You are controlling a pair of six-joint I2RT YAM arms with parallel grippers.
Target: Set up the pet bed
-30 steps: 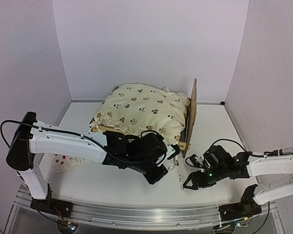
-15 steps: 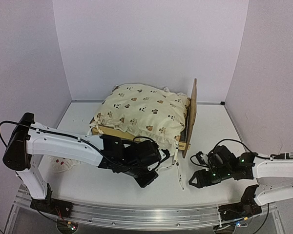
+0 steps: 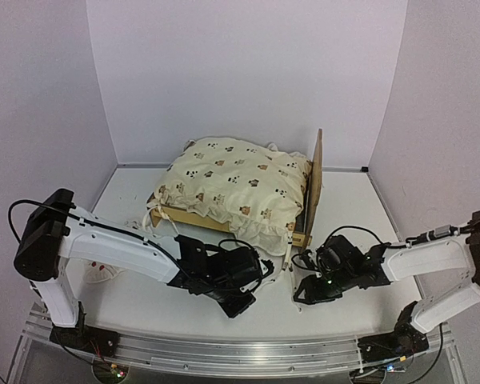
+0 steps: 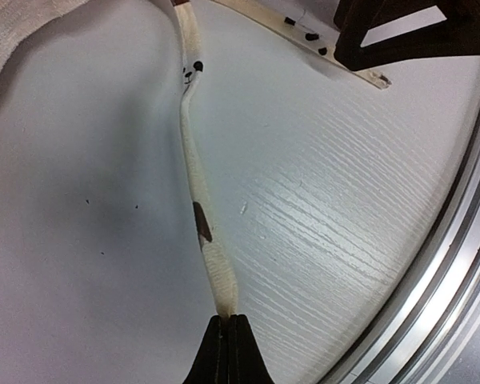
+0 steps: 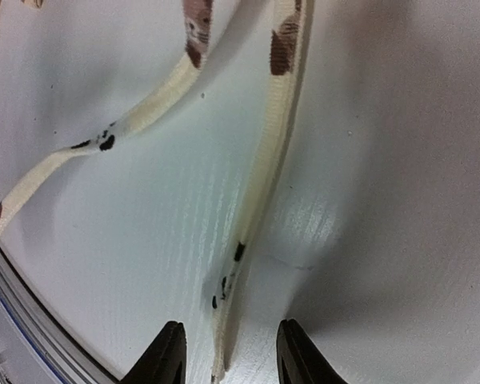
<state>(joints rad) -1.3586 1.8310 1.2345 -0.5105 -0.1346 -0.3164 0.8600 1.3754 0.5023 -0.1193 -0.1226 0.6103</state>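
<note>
The pet bed (image 3: 314,180) stands at the back of the table with its plywood headboard on the right. A cream animal-print quilt (image 3: 232,180) is heaped over it. Two thin cream ties hang from the quilt's front corner onto the table. My left gripper (image 4: 225,320) is shut on the end of one tie (image 4: 194,172), which runs taut back toward the quilt. My right gripper (image 5: 228,356) is open, low over the table, with the end of the other tie (image 5: 260,192) lying between its fingers (image 5: 164,352) and touching neither.
A small white red-dotted pillow (image 3: 102,270) lies at the left, partly behind my left arm. The metal rail (image 4: 456,264) at the table's near edge runs close to both grippers. Lilac walls enclose the back and sides.
My left gripper has drawn its tie toward the near edge and left. My right gripper has moved left over the other tie, and its jaws have narrowed.
</note>
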